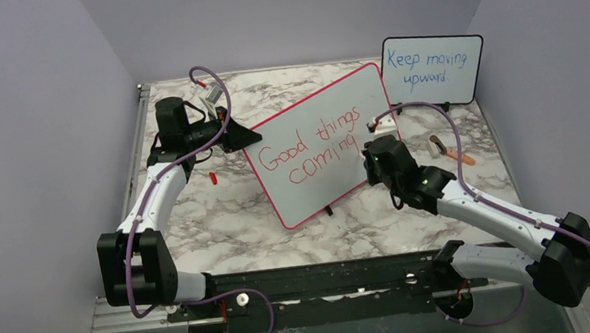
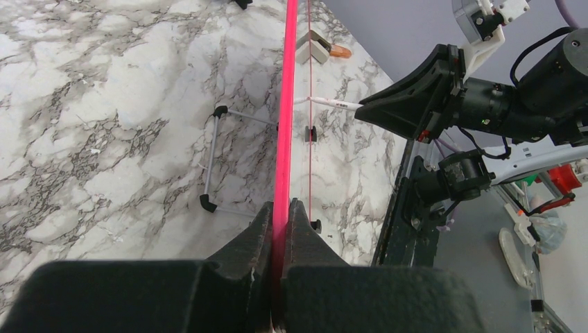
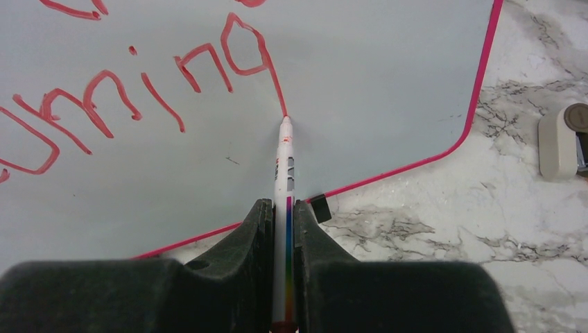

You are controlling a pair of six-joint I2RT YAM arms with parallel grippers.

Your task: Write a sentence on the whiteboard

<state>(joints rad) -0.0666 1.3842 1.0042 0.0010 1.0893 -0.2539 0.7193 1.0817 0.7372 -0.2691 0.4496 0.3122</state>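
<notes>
Last stroke of sentence (image 3: pixel 163 103), just ahead of right pincer (image 3: pixel 281 207) (tight on the marker (image 3: pixel 284 159)). Pinched inside left pincer (image 2: pixel 281 208): whiteboard (image 2: pixel 286 104) edge. Next: lift marker away.

A: What is the desk (image 1: pixel 222 215) like?
B: Smooth, marble-patterned, white with grey veins, a faint sheen.
A: And the whiteboard (image 1: pixel 319 193)?
B: Glossy, smooth white face, pink plastic-looking frame (image 3: pixel 478 90), thin metal wire stand (image 2: pixel 209 161). The marker (image 3: pixel 285 152) is shiny white plastic. The left hand (image 2: pixel 282 208) and right hand (image 3: pixel 283 208) are matt black plastic.
</notes>
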